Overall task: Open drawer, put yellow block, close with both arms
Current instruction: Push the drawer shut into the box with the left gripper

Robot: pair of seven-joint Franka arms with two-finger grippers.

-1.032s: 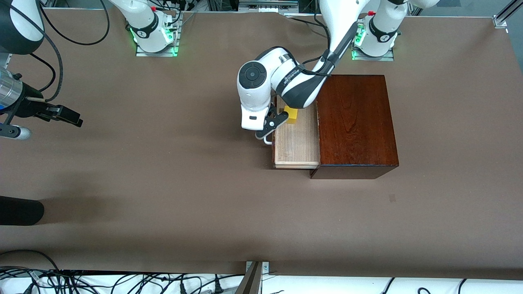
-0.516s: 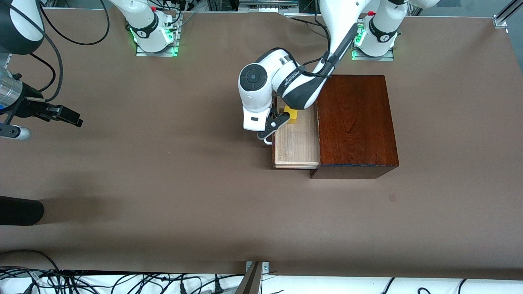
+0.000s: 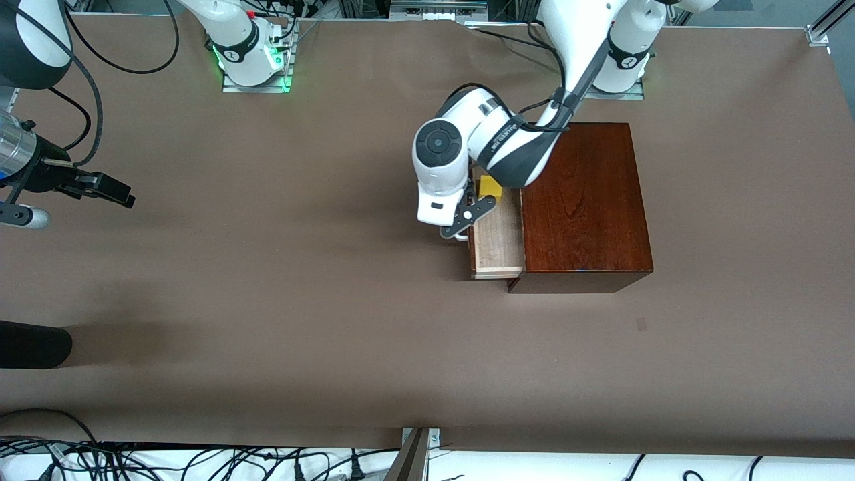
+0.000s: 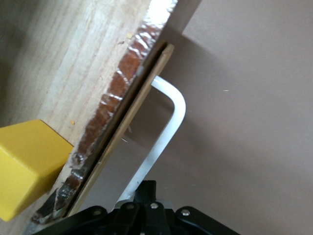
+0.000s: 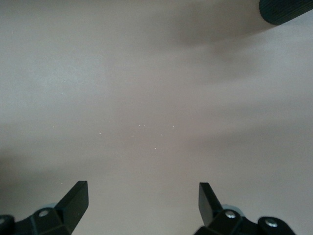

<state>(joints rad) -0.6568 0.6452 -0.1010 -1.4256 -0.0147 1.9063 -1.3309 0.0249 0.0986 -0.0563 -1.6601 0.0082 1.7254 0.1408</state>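
Note:
The drawer [image 3: 497, 240] sticks partly out of the reddish-brown box [image 3: 581, 200], its pale tray [image 4: 68, 58] showing. The yellow block [image 3: 489, 186] lies in the tray, at the corner by the drawer front that is farther from the front camera, and also shows in the left wrist view [image 4: 27, 166]. My left gripper [image 3: 462, 226] is shut, fingers pressed together [image 4: 149, 188] against the white bar handle [image 4: 168, 117] without enclosing it. My right gripper [image 3: 120, 194] waits open over bare table at the right arm's end, nothing between its fingers [image 5: 143, 200].
A dark rounded object [image 3: 33, 344] lies at the table edge on the right arm's end, and its tip shows in the right wrist view [image 5: 286, 10]. Cables [image 3: 133, 461] run along the edge nearest the front camera.
The left gripper's fingers closed fully, and it moved toward the box. The drawer has slid partway in, so less tray shows. The right arm has not moved.

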